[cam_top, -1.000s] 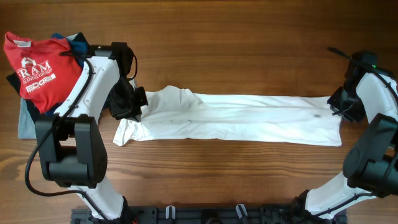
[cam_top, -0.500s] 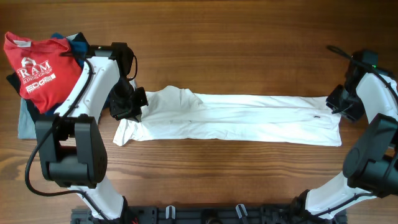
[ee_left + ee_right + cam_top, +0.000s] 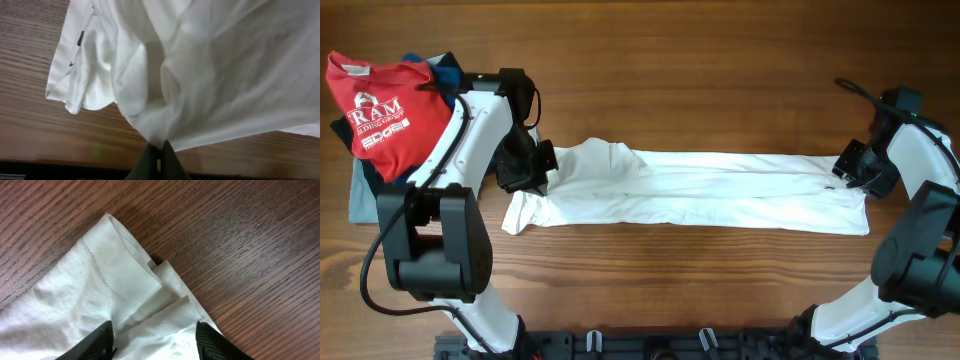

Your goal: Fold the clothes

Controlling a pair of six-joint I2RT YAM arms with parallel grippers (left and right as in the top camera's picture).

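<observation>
A white garment (image 3: 700, 188) lies stretched in a long band across the wooden table. My left gripper (image 3: 532, 172) is at its left end, shut on a pinch of the white cloth; in the left wrist view the fingers (image 3: 160, 159) close on the cloth edge (image 3: 210, 75). My right gripper (image 3: 850, 170) is at the garment's right end, open, its fingers (image 3: 157, 340) spread over the folded corner (image 3: 130, 295) of the cloth.
A pile of clothes with a red printed shirt (image 3: 385, 110) on top sits at the table's far left, over dark blue and grey items. Bare wood table (image 3: 700, 80) surrounds the garment.
My right gripper has shifted a little left, onto the garment's right end. The left arm and the cloth have hardly moved.
</observation>
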